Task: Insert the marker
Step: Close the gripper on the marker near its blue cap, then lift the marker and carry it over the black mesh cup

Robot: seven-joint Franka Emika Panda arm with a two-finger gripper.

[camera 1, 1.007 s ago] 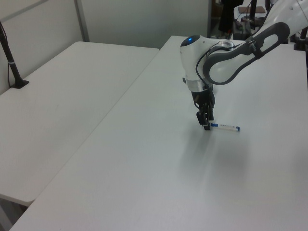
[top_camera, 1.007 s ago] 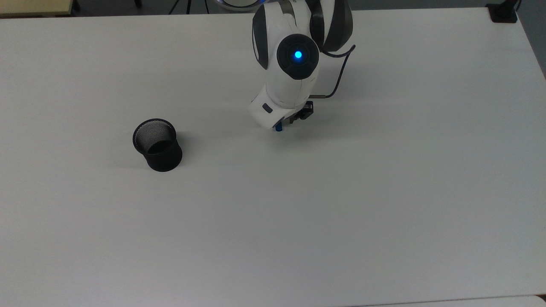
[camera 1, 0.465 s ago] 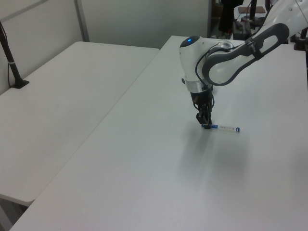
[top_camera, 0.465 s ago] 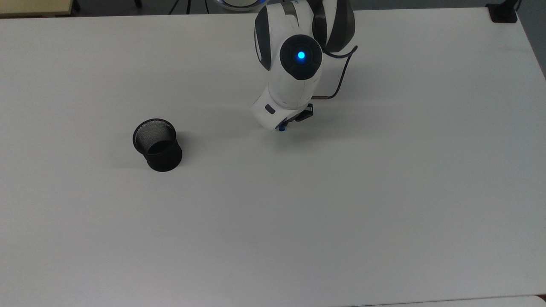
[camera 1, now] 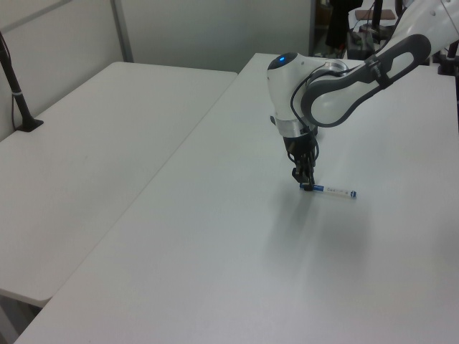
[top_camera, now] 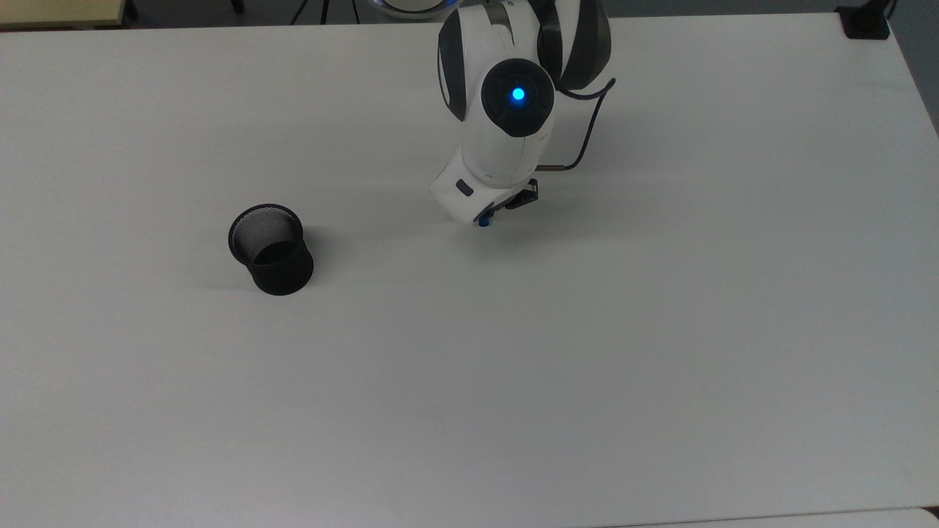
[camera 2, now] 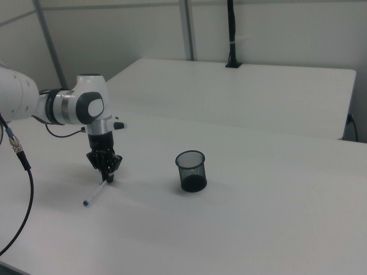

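One marker (camera 1: 334,191) lies flat on the worktop (top_camera: 587,352), gripper (camera 1: 306,185) down at its capped end, barrel running away sideways; grip state unclear; cup (top_camera: 271,248) well apart.

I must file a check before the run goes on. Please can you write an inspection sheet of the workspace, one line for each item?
Surface: white table, bare around the work spot.
Job's things: the marker lies flat on the table; the black mesh cup stands upright and apart from it, with nothing seen inside.
Clutter: nothing seen.
Grippers: the gripper is down at one end of the marker, fingers around it; whether they press it, I cannot tell.
Cables: a dark cable loops from the arm's wrist; another hangs at the right view's left.
Surroundings: a second white table alongside, with a black post.
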